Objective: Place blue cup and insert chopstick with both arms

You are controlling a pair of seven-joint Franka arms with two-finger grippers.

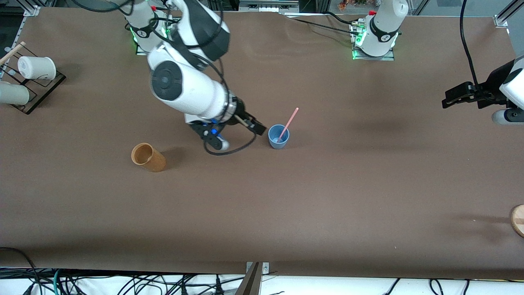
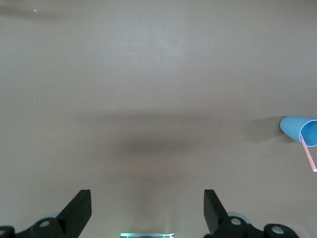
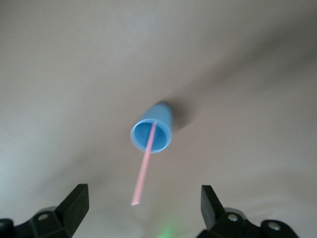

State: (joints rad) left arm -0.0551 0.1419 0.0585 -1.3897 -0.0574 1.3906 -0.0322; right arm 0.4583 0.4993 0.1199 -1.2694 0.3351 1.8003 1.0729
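The blue cup [image 1: 278, 137] stands upright in the middle of the table. The pink chopstick [image 1: 288, 124] stands in it, leaning over the rim. My right gripper [image 1: 257, 125] is open and empty, well above the cup, toward the right arm's end of the table, not touching it. The right wrist view looks down into the cup [image 3: 151, 131], with the chopstick [image 3: 144, 171] pointing up between my open right gripper [image 3: 143, 197]. My left gripper [image 1: 452, 98] is open and empty over the left arm's end of the table. The left wrist view shows the left gripper [image 2: 147, 203], the cup [image 2: 296, 129] and the chopstick [image 2: 310, 157].
An orange-brown cup [image 1: 148, 157] stands upright toward the right arm's end, nearer the front camera than the blue cup. A rack [image 1: 39, 88] with white cups [image 1: 37, 67] stands at that end. A round wooden thing [image 1: 518, 220] shows at the left arm's end.
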